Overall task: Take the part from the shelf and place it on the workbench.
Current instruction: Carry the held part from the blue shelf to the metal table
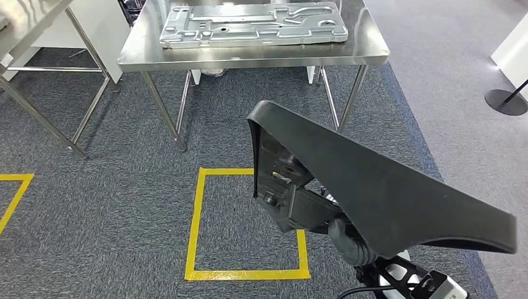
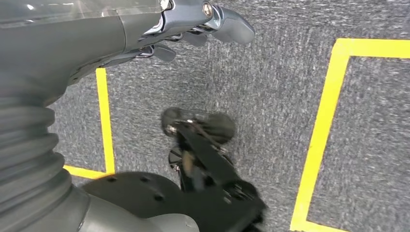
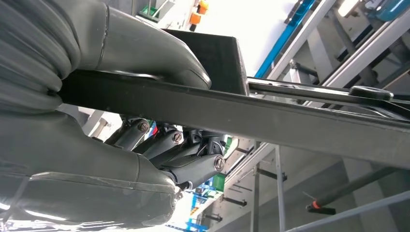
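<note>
1. Black moulded part [image 1: 386,193] sits in the right hand's [image 3: 145,140] grasp, thumb on one face and fingers [image 3: 193,166] curled under the other, up in the air above the grey carpet [image 1: 124,205].
2. Steel workbench [image 1: 249,57] stands at the far side, well apart from the part, with a grey metal plate [image 1: 252,25] lying on top.
3. Yellow taped square [image 1: 196,224] marks the floor just left of the part.
4. Left hand [image 2: 193,24] hangs over the carpet, fingers loosely curled, gripping nothing.
</note>
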